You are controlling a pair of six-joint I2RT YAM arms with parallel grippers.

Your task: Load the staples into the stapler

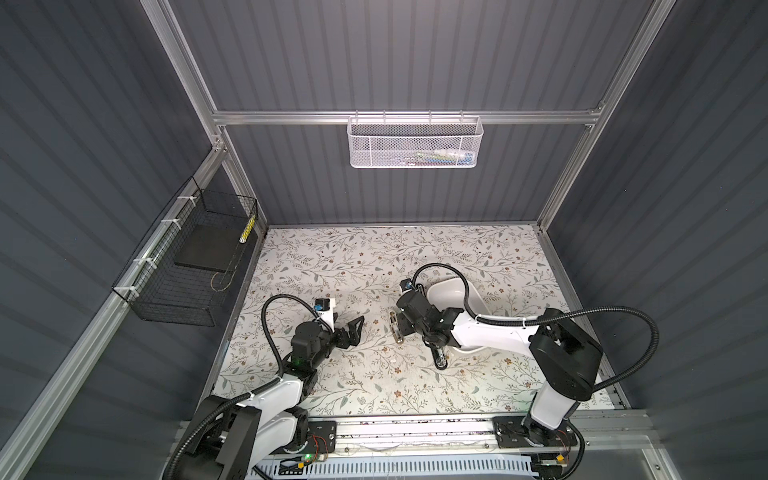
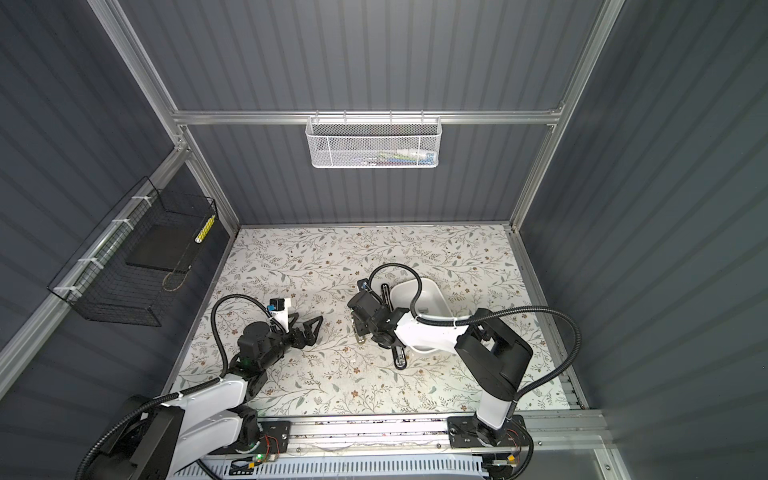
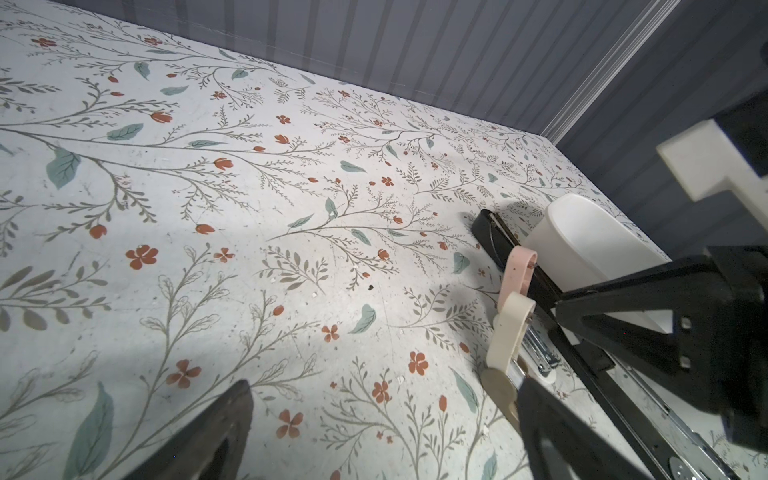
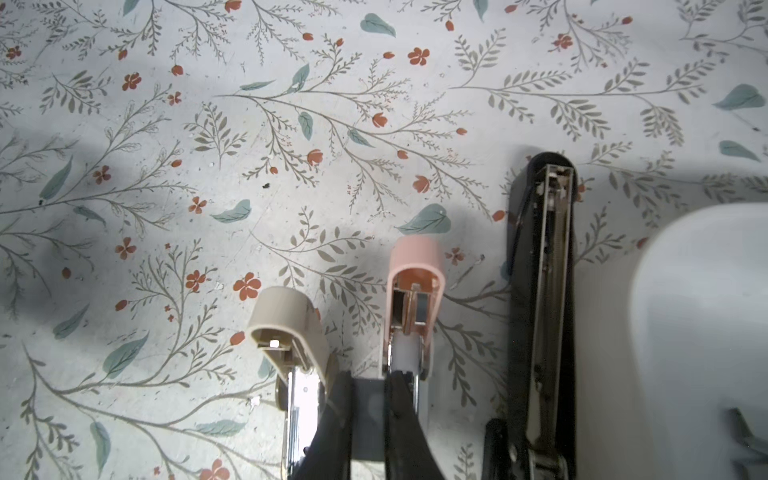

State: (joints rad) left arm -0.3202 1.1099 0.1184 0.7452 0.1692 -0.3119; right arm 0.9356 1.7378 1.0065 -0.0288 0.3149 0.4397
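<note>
The black stapler (image 4: 544, 291) lies opened flat beside a white bin (image 4: 706, 332), its metal channel facing up; its end shows in both top views (image 1: 439, 359) (image 2: 400, 358). My right gripper (image 4: 369, 386) is shut on a flat grey strip of staples (image 4: 368, 415). It hangs low between a beige stapler (image 4: 286, 324) and a pink stapler (image 4: 415, 282), left of the black one. My left gripper (image 3: 386, 432) (image 1: 358, 332) stands open and empty over the mat, a little left of the small staplers.
Small grey pieces (image 4: 744, 436) lie inside the white bin (image 1: 453, 299). A black wire basket (image 1: 187, 266) hangs on the left wall and a white mesh basket (image 1: 415, 141) on the back wall. The floral mat (image 1: 332, 266) covers the table.
</note>
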